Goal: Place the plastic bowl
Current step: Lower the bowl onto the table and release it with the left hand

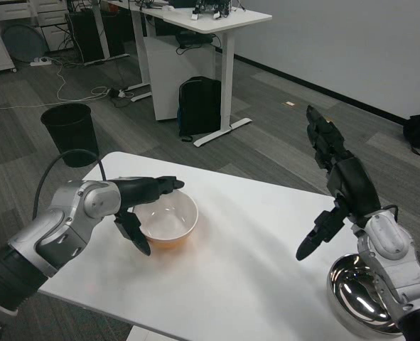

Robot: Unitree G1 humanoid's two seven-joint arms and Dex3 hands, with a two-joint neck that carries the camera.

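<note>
A plastic bowl (168, 217), cream inside and orange outside, sits upright on the left part of the white table (252, 234). My left hand (140, 200) grips it at its left rim: the fingers (160, 186) lie along the far rim and the thumb (136, 236) presses the outer wall on the near side. My right hand (335, 183) is raised over the table's right side, holding nothing, with its fingers pointing up and its thumb hanging down.
A shiny steel bowl (362, 297) stands at the table's near right corner, under my right forearm. On the floor beyond the table's left end is a black waste bin (70, 131). White desks and a black backpack (199, 106) stand further back.
</note>
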